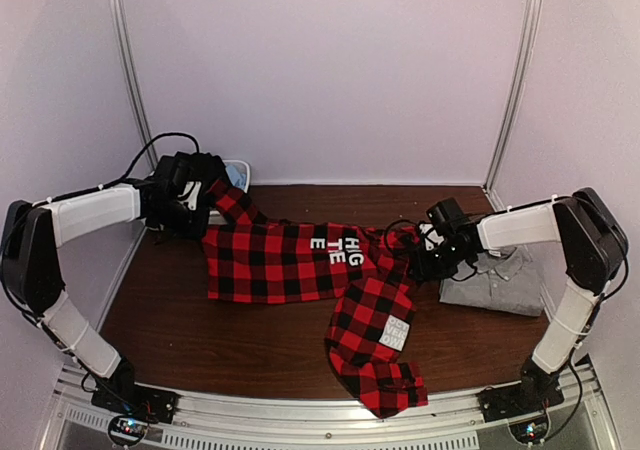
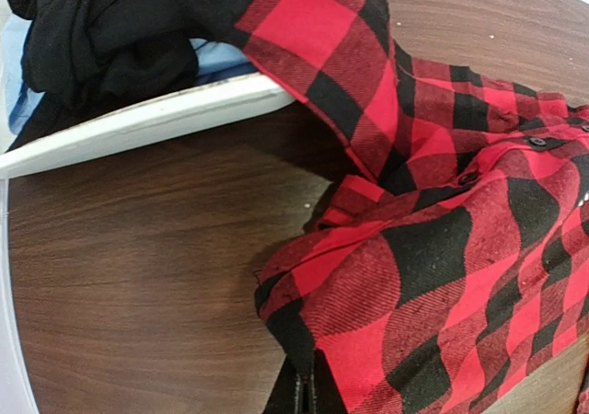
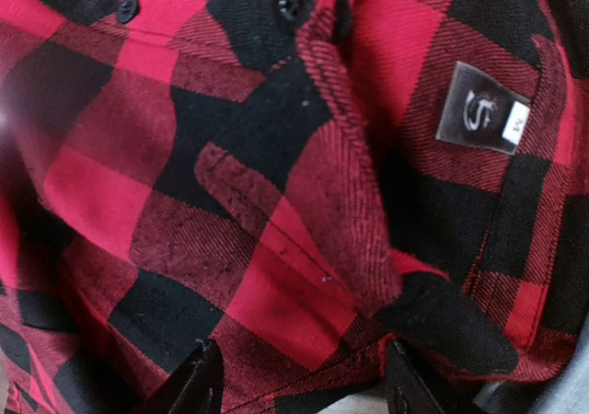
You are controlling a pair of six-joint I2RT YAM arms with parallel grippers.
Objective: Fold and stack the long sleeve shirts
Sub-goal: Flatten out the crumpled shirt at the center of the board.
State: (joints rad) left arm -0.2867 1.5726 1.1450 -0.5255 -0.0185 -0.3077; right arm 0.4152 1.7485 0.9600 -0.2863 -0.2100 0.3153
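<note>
Flannel shirt [image 1: 280, 260] lying on desk [image 1: 200, 330].
My left pincer [image 2: 304, 391] is clamped on its edge; my right pincer [image 3: 299, 382] stands open over the cloth, grey shirt [image 1: 500, 280] just beside.

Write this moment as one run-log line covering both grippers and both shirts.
left gripper: shut on flannel shirt | right gripper: open over flannel shirt | grey shirt: lying at right | flannel shirt: not yet folded

Near left: we find bare brown wooden table [image 1: 180, 320], open.
Middle: a red-and-black check flannel shirt [image 1: 290, 255] sprawls across, sleeve trailing to the near edge.
Far left: a white plastic tub [image 2: 138, 124] fills the corner.
Right: a folded plain grey shirt [image 1: 505, 282] lies there.
</note>
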